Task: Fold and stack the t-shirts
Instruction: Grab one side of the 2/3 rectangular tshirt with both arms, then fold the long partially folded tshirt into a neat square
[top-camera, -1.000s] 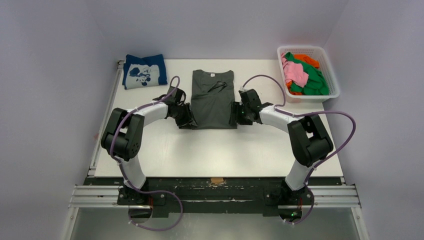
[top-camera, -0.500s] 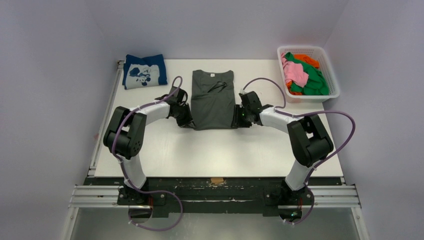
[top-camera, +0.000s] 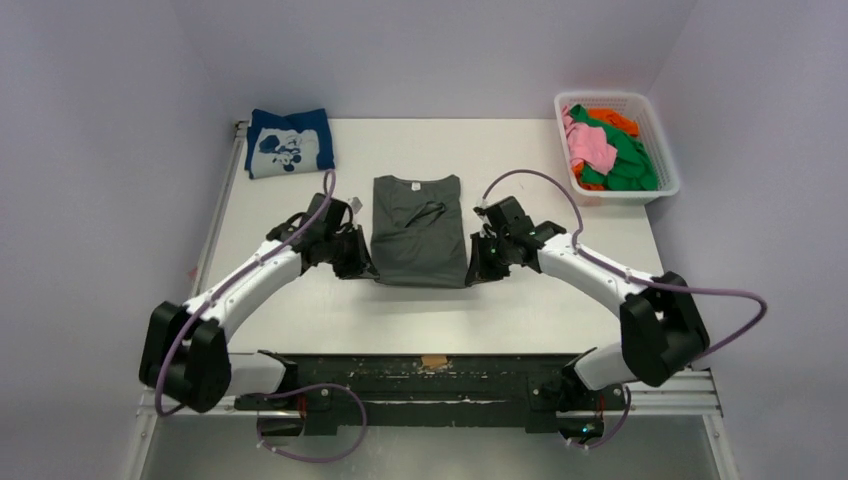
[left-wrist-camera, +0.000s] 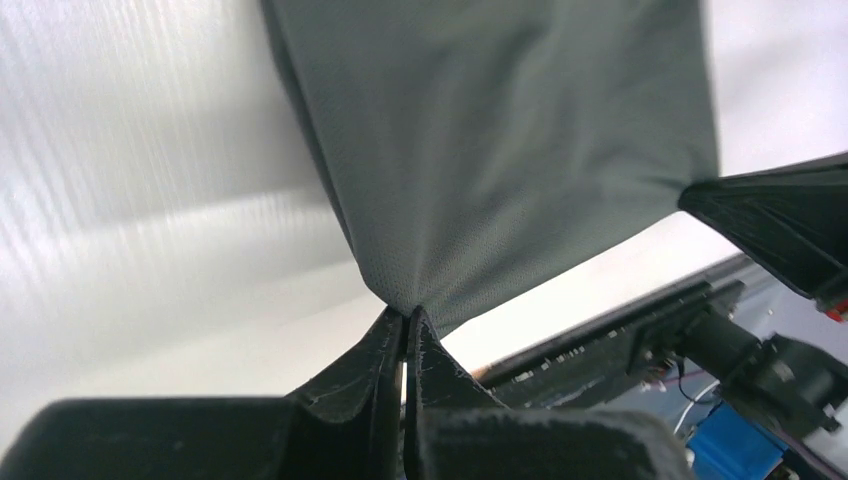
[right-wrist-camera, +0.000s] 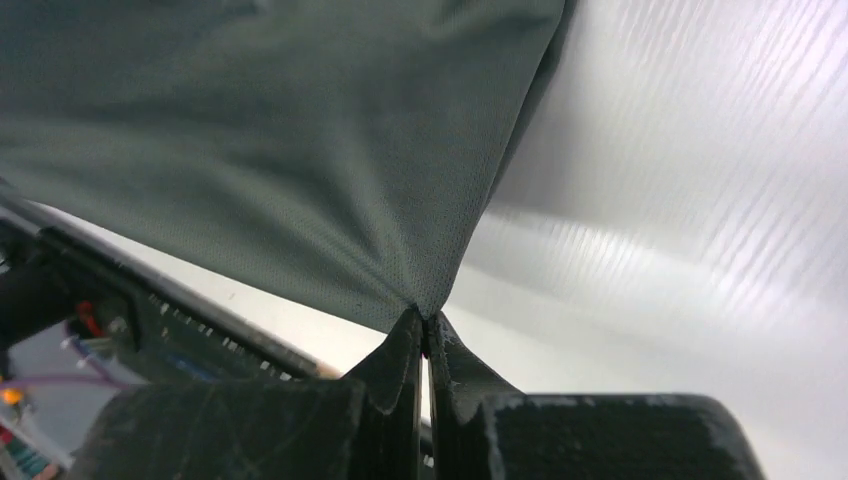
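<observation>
A plain dark grey t-shirt (top-camera: 417, 232) lies lengthwise in the middle of the white table (top-camera: 300, 310), sleeves folded in. My left gripper (top-camera: 372, 272) is shut on its near left corner, and the cloth (left-wrist-camera: 500, 150) stretches up from the pinch (left-wrist-camera: 405, 316). My right gripper (top-camera: 470, 277) is shut on the near right corner, where the grey fabric (right-wrist-camera: 300, 150) pulls taut from the tips (right-wrist-camera: 424, 320). The near hem is raised between the two grips. A folded navy blue t-shirt (top-camera: 290, 141) with white print sits at the far left corner.
A white mesh basket (top-camera: 661, 150) at the far right holds crumpled pink, green and orange t-shirts (top-camera: 605, 148). A black rail (top-camera: 430, 365) runs along the near table edge by the arm bases. The right gripper's finger (left-wrist-camera: 780, 220) shows at the right of the left wrist view.
Both grippers closed on the grey t-shirt's near corners and pulled it toward the near edge. The whole shirt slid nearer, and both grippers rose.
</observation>
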